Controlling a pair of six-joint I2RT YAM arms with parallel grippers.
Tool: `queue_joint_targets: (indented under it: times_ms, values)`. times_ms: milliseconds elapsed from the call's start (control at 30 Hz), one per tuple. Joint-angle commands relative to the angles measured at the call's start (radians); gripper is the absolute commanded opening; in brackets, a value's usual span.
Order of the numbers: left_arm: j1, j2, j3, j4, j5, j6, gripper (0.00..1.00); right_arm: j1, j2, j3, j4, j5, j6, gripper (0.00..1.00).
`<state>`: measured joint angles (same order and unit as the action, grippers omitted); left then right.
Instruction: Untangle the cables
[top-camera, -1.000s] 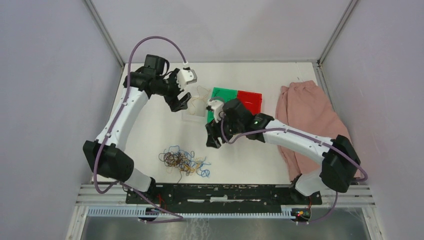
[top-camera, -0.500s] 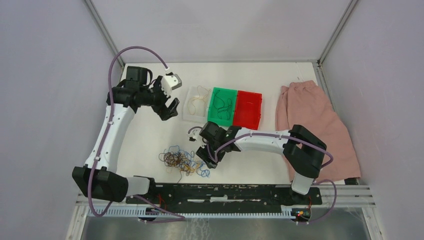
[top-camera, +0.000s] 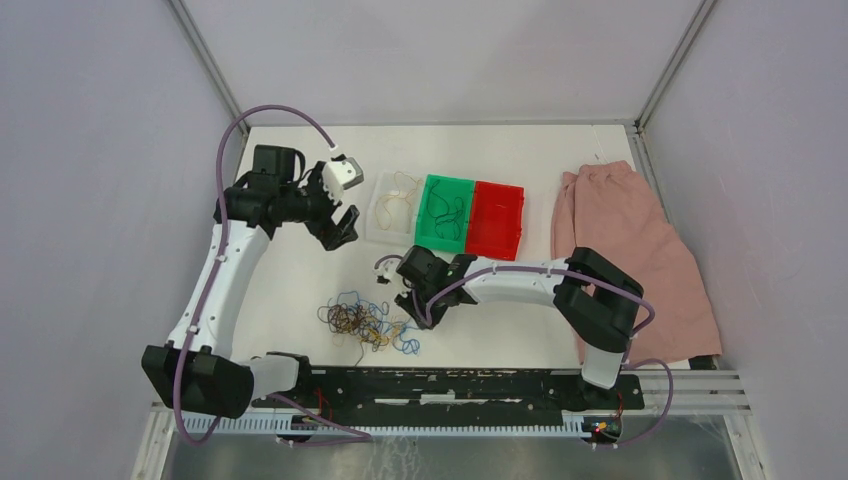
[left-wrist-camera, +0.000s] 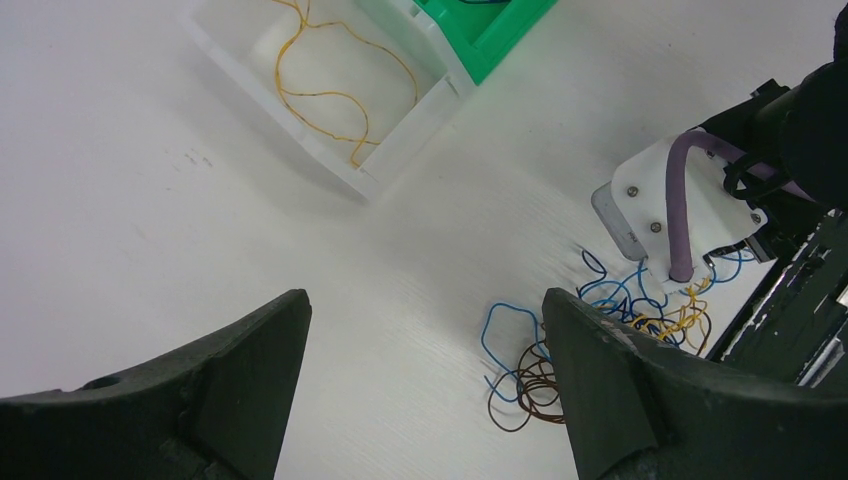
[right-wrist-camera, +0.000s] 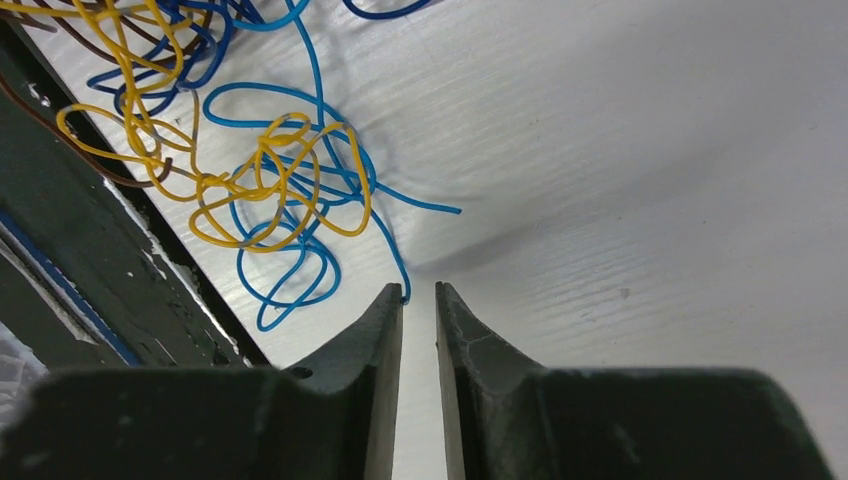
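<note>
The cables (top-camera: 368, 322) lie as one tangle of blue, brown and yellow strands near the table's front edge. My right gripper (top-camera: 413, 305) is low at the tangle's right edge. In the right wrist view its jaws (right-wrist-camera: 420, 290) stand a narrow gap apart with bare table between them. A blue strand's end (right-wrist-camera: 403, 296) touches the left fingertip, and the blue and yellow loops (right-wrist-camera: 260, 190) lie just ahead. My left gripper (top-camera: 340, 225) hangs wide open and empty, left of the white tray (top-camera: 381, 232). Its view (left-wrist-camera: 425, 300) shows blue and brown strands (left-wrist-camera: 520, 385) by its right finger.
The white tray (left-wrist-camera: 330, 165) holds a yellow strand (left-wrist-camera: 330, 95). Beside it stand a green tray (top-camera: 426, 186) with a dark strand and a red tray (top-camera: 497, 220). A pink cloth (top-camera: 630, 240) lies at the right. A black rail (right-wrist-camera: 90, 270) borders the tangle at the front.
My right arm has swung from beside the trays down to the tangle's right edge, and its jaws have narrowed. My left arm has drawn back left, away from the white tray.
</note>
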<state>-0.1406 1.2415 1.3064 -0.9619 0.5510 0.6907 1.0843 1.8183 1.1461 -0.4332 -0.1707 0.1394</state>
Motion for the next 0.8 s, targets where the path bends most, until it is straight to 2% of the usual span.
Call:
queue_joint_targets:
  times_ms: [0,67,100,267,500,767]
  values:
    - [0.005,-0.043,-0.006,0.058,0.000,-0.036,0.93,0.003,-0.049,-0.027,0.026,0.042,-0.007,0.16]
    - [0.005,-0.055,-0.015,0.059,-0.001,-0.034,0.93,0.000,-0.062,-0.026,0.033,0.060,-0.005,0.04]
    - [0.005,-0.063,-0.023,0.059,-0.004,-0.031,0.93,0.000,-0.071,-0.019,0.032,0.068,-0.003,0.01]
    - [0.005,-0.099,-0.088,0.064,-0.021,0.005,0.93,-0.011,-0.173,0.008,-0.014,0.122,-0.010,0.00]
    - [0.005,-0.146,-0.208,0.130,-0.005,-0.017,0.94,-0.115,-0.336,0.059,-0.095,0.146,-0.018,0.00]
    - [0.004,-0.221,-0.290,0.141,0.027,0.041,0.95,-0.213,-0.444,0.207,-0.141,0.047,0.007,0.00]
